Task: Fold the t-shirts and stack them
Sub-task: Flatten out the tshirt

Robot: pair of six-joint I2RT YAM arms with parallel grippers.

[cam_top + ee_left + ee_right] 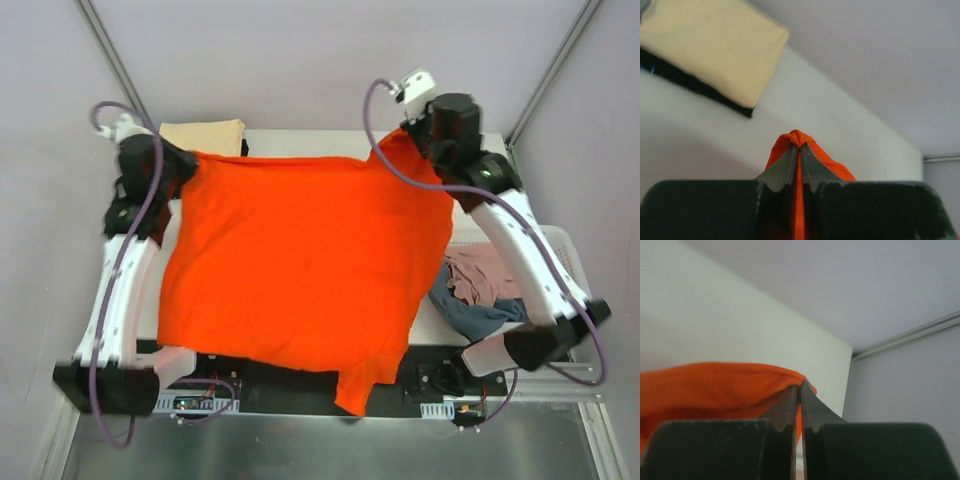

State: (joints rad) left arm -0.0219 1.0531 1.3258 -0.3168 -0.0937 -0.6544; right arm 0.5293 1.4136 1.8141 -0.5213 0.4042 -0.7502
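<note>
At far left, the left tool [178, 165] is clamped fully shut on one upper corner of the orange-red t-shirt [300, 260], with a nub of cloth showing past its tips in the left wrist view. Just behind it, at the far left corner of the table [300, 143], lies a folded cream t-shirt [203, 136] with a dark layer [690, 86] beneath. Across the centre the orange-red t-shirt appears lifted and spread as a broad sheet between the two arms, a flap drooping past the near edge. At upper right the right tool [412, 135] is likewise closed tight on the opposite corner's hem. Judged step: spreading the garment before its first fold. The next move calls for lowering both corners together, level and taut, so the cloth lands flat. At right, a pink t-shirt [485, 272] and a dusty blue t-shirt [470, 315] lie crumpled in a white lattice basket [565, 245]. Setting: white table, plain pale grey walls [320, 60], metal frame posts [110, 50] at the corners.
</note>
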